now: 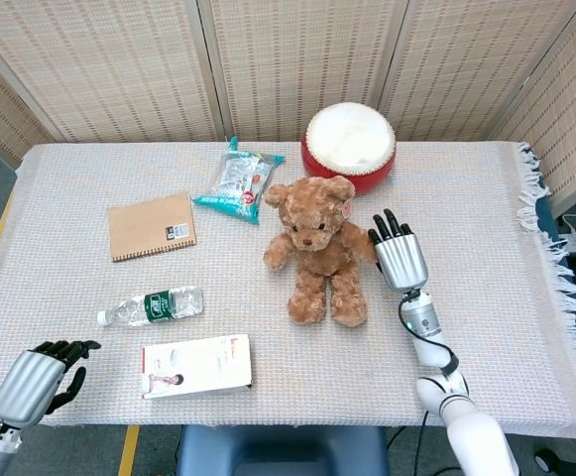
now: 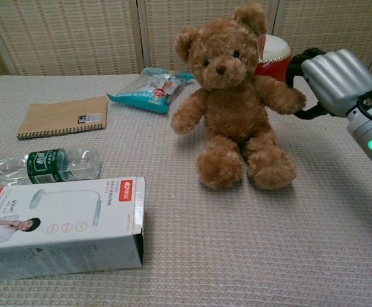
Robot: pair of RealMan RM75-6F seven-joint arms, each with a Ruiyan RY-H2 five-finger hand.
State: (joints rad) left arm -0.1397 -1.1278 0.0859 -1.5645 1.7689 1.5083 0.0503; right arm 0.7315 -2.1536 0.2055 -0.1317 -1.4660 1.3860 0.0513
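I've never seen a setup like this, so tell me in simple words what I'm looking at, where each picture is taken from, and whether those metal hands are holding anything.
This is a two-armed robot with metal hands at a cloth-covered table. One picture looks down from its head, the other looks forward from its chest. The right hand is beside the sitting teddy bear, its dark fingers close around the bear's arm; whether they grip it cannot be told. The left hand is at the near table edge, fingers curled, holding nothing. Also on the table: a red drum, a snack packet, a brown notebook, a lying water bottle and a white box.
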